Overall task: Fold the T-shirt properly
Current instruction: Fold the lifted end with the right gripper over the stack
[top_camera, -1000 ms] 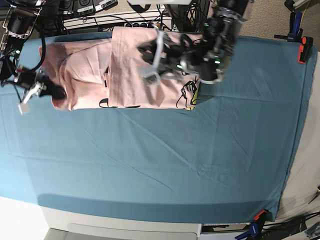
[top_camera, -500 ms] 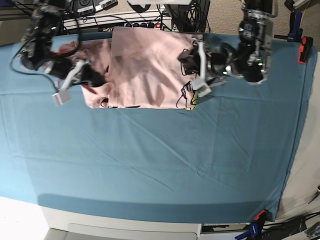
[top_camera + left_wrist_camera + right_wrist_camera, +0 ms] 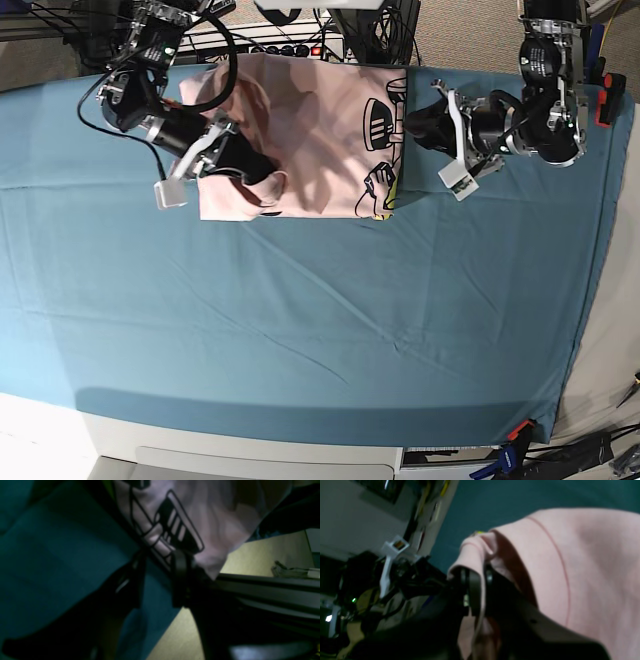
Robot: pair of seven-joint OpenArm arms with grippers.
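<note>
The T-shirt (image 3: 300,130) lies at the far edge of the teal table cloth (image 3: 320,320), pale pink, with black cartoon print showing on its right-hand part in the base view. Half a second ago its left portion spread farther toward the table's left end; now that part has been drawn inward and bunched over the middle, and more of the print is exposed near the right edge. The right gripper (image 3: 480,590) is clamped on a pinched fold of pink fabric and has moved in over the shirt. The left gripper (image 3: 160,580) has pulled back to the shirt's printed edge; its jaws stand apart and empty above the table, beside the printed hem. Cables and a power strip (image 3: 290,48) crowd the strip behind the table, close to the shirt's far edge.
</note>
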